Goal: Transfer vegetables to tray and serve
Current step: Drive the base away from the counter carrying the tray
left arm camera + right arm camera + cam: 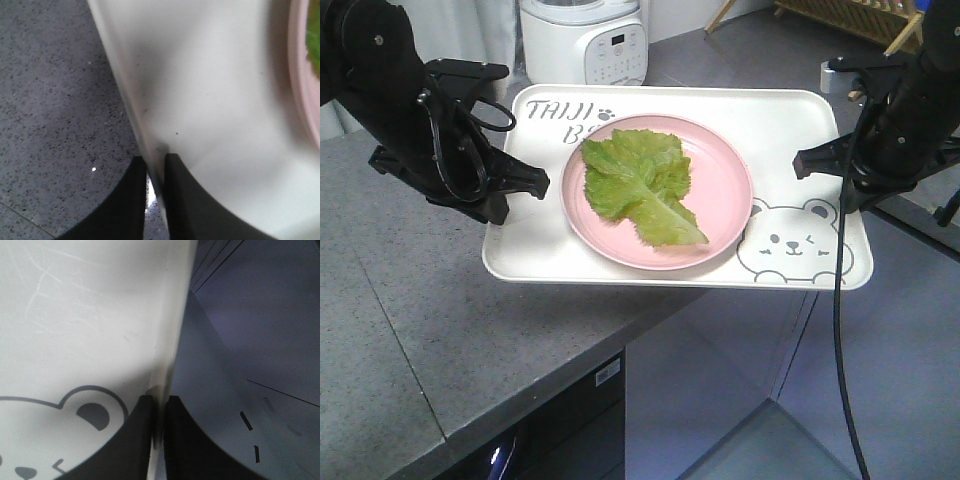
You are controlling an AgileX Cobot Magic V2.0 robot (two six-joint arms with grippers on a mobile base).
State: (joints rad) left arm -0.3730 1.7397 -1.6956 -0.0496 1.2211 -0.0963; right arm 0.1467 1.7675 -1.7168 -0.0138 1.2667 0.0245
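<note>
A cream-white tray point(780, 130) is clamped at its left rim by the left gripper point(525, 180) and at its right rim by the right gripper point(805, 160), each claw pinched tight on the rim. Its near right corner is carried past the counter's point(400, 300) front edge. Green lettuce point(640, 180) is laid flat on a round pink plate point(720, 220) at the tray's middle.

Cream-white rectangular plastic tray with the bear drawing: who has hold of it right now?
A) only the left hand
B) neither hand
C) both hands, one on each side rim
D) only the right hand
C: the wrist views show the left hand pinched on the left rim of the cream-white rectangular plastic tray, and the right hand pinched on its right rim.
</note>
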